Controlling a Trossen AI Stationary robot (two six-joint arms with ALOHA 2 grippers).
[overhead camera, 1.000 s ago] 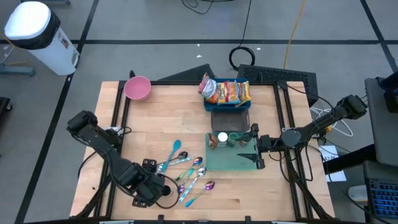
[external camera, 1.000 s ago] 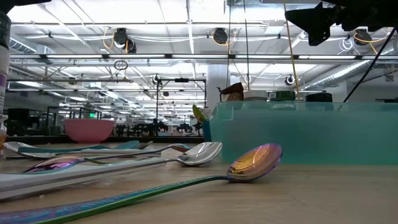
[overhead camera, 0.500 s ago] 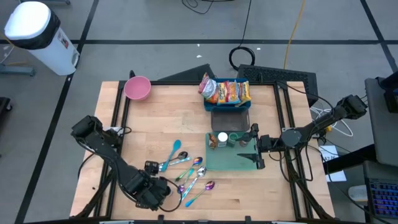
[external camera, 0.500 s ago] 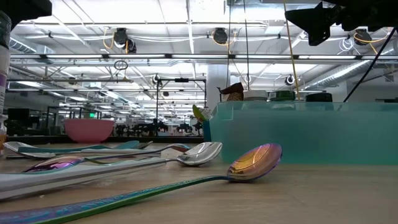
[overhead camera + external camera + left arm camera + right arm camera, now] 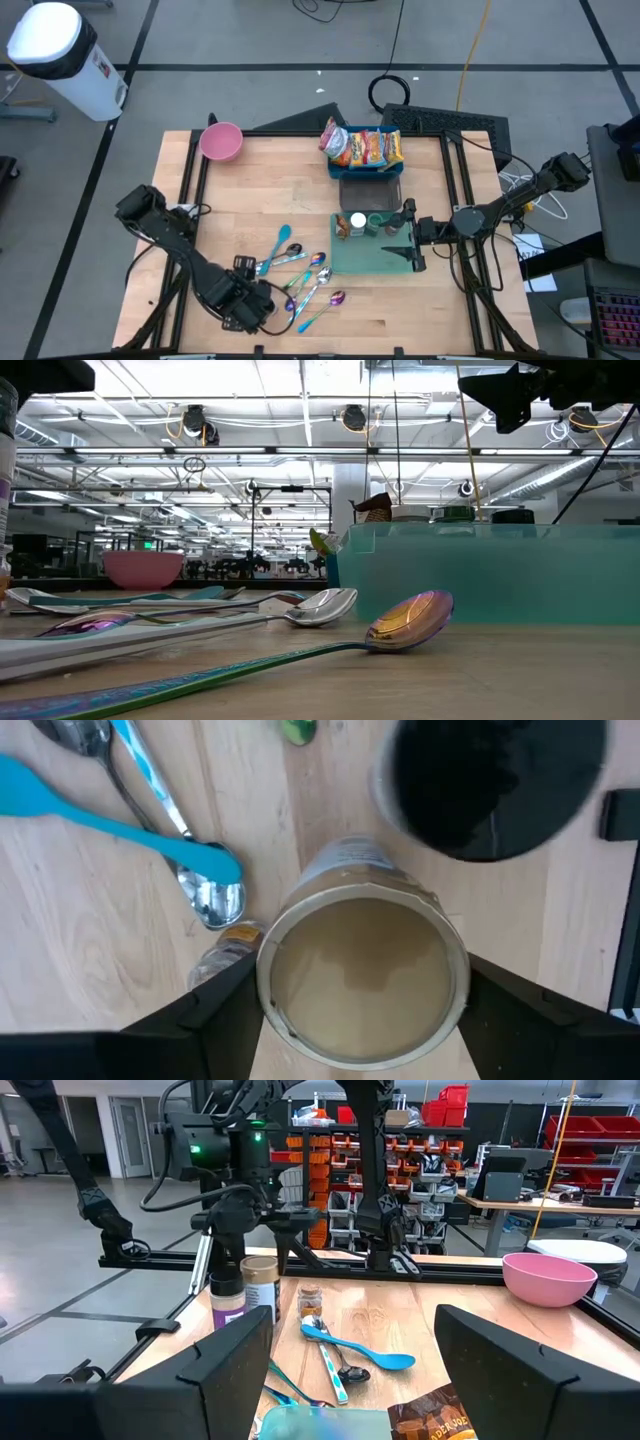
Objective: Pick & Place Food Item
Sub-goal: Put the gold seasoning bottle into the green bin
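A jar with a tan lid (image 5: 360, 975) stands upright on the table near its near left corner, next to a purple-labelled jar with a black lid (image 5: 490, 780). My left gripper (image 5: 360, 1010) hangs straight over the tan-lidded jar, a finger at each side; in the high view the gripper (image 5: 243, 305) hides both jars. A small spice jar (image 5: 225, 945) stands beside them. Snack packets (image 5: 365, 148) fill a blue bin at the far edge. My right gripper (image 5: 408, 235) hovers open over the green tray (image 5: 375, 262), holding nothing. My left gripper has the tan-lidded jar between its two fingers, which meet opposite sides of the jar just below the lid's rim (image 5: 268, 990). The fingers (image 5: 215, 1005) come from above, pointing down. The jar (image 5: 262, 1290) stands upright with its base on the table.
Several spoons (image 5: 305, 275), one with a blue handle (image 5: 110, 825), lie right of the jars. A pink bowl (image 5: 221, 141) sits at the far left corner. In the green tray stand a white-lidded jar (image 5: 357, 222) and small containers.
My left gripper has sunk a little over the jars and shifted slightly toward the spoons; in the low view its dark body now reaches further into the top left corner. The right arm has kept still.
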